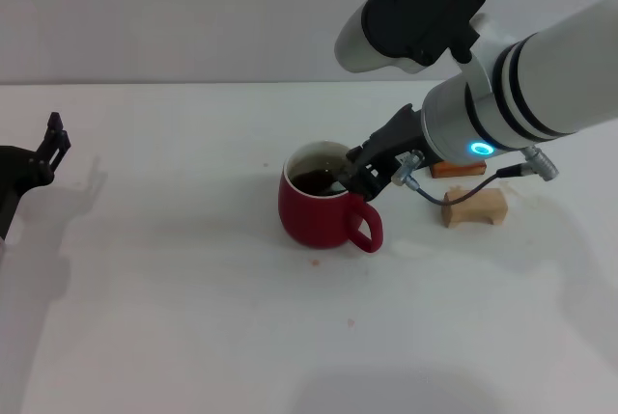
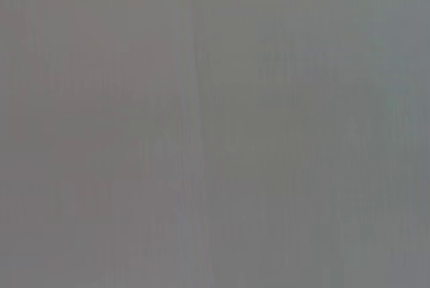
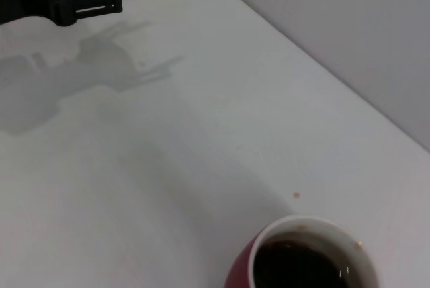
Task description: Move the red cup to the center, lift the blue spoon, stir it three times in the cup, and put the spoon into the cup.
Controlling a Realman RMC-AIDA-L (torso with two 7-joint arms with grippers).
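Dark-red glazed ceramic, the squat red cup (image 1: 322, 204) sits near the middle of the white table (image 1: 174, 317), loop handle turned to the right and dark liquid visible inside. I have the right gripper (image 1: 359, 175) at the cup's rim on its right side, fingertips dipping over the liquid; I cannot tell whether they pinch anything. The slim blue spoon is not clearly visible; a thin grey shape at the rim may be its neck. I judge stirring or release is in hand, the cup lying directly below this gripper. The left gripper (image 1: 53, 144) idles well apart at the table's left edge, state unclear. Tan wooden block (image 1: 475, 207) lies right of the cup.
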